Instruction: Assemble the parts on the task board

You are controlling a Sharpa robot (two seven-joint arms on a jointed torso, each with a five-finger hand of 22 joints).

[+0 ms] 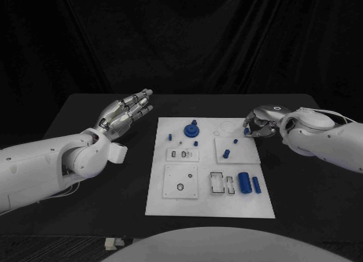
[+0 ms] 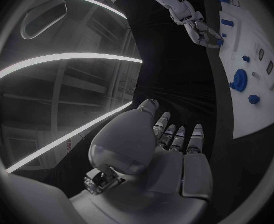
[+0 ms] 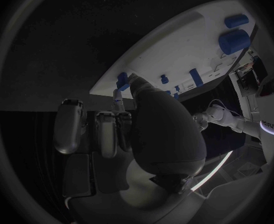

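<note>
Nearby, blue gear (image 1: 192, 130) beside small pegs (image 1: 195, 143).

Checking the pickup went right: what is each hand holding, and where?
The right hand pinches a small blue part at the board's far right corner; which end, unclear. The left hand holds nothing.

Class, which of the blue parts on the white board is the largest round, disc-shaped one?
The blue round gear-like disc near the white task board's far edge; the others are pegs or cylinders.
</note>
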